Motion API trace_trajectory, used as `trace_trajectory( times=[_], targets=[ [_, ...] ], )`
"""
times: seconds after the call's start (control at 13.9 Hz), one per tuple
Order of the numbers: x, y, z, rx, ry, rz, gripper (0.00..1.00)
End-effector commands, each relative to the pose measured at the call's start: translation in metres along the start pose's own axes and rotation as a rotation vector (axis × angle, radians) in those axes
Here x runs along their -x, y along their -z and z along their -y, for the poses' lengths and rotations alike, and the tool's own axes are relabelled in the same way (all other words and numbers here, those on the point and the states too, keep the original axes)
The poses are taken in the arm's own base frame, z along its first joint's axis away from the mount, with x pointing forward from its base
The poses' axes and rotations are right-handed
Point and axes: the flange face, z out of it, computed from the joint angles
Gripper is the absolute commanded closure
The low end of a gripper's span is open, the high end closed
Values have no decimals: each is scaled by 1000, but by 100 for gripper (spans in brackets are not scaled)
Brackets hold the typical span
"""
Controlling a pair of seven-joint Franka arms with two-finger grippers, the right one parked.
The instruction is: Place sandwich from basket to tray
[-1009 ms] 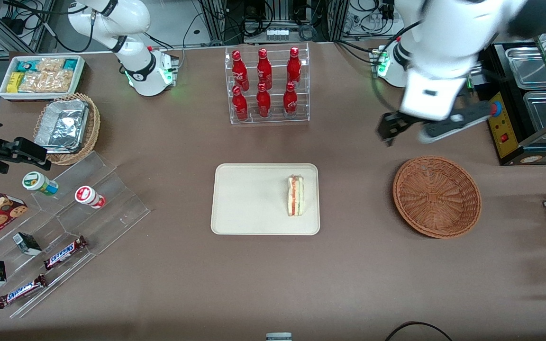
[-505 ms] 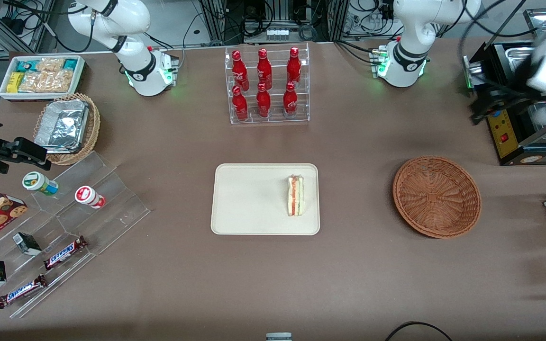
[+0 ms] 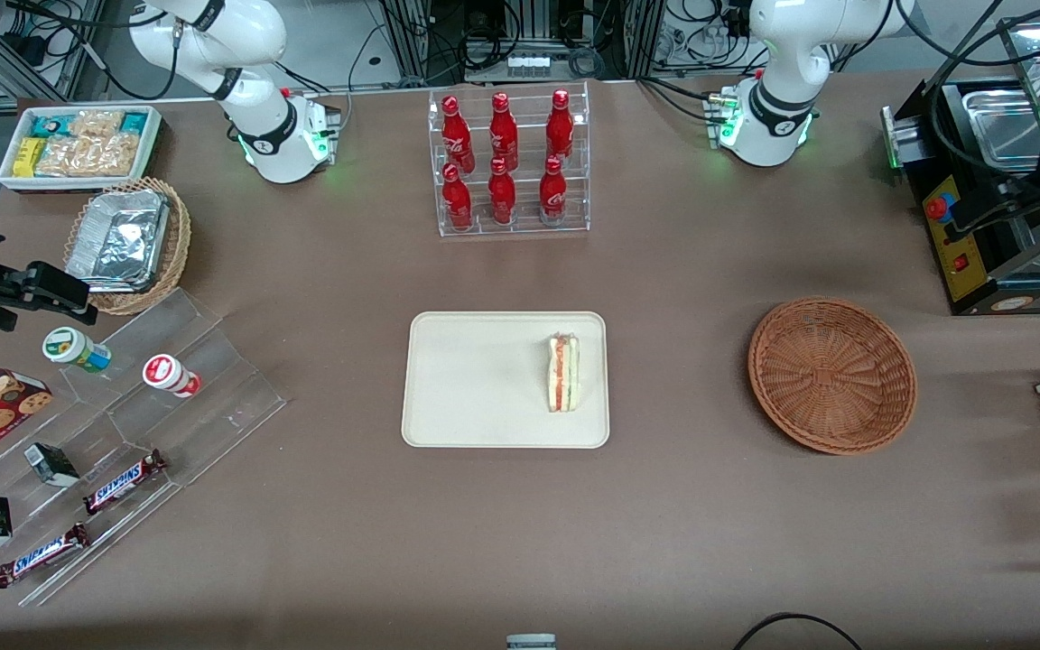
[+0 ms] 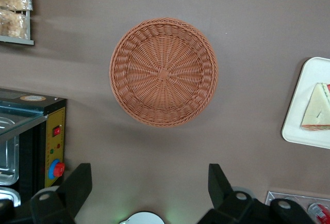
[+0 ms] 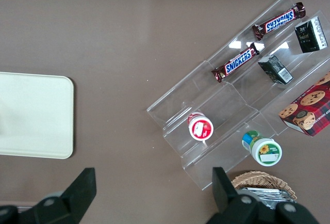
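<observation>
Cut off at the edges

The claw (image 4: 149,180) shows only its two dark fingers (image 4: 77,182), spread wide apart, their bases running out of view. In the wrist view the tray (image 4: 299,126) and sandwich (image 4: 317,113) are clipped at the frame's edge. The front view cuts off the middle of the working arm.

Glossy white rounded arm segments (image 3: 800,36) joined by black seam rings, a white base (image 3: 766,126) lit green at its collar, black cables trailed at twelve o'clock, a black gripper (image 4: 149,188) with two blunt wedge fingers (image 4: 219,182) seen spread apart, round screw holes in its mounts
</observation>
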Motion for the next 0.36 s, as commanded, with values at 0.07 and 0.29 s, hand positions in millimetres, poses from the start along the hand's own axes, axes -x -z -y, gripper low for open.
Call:
trace_trajectory(
  times=[0.07, 0.29],
  targets=[
    [9, 3, 3, 13, -23, -17, 0],
    [11, 7, 6, 2, -160, -24, 0]
  ],
)
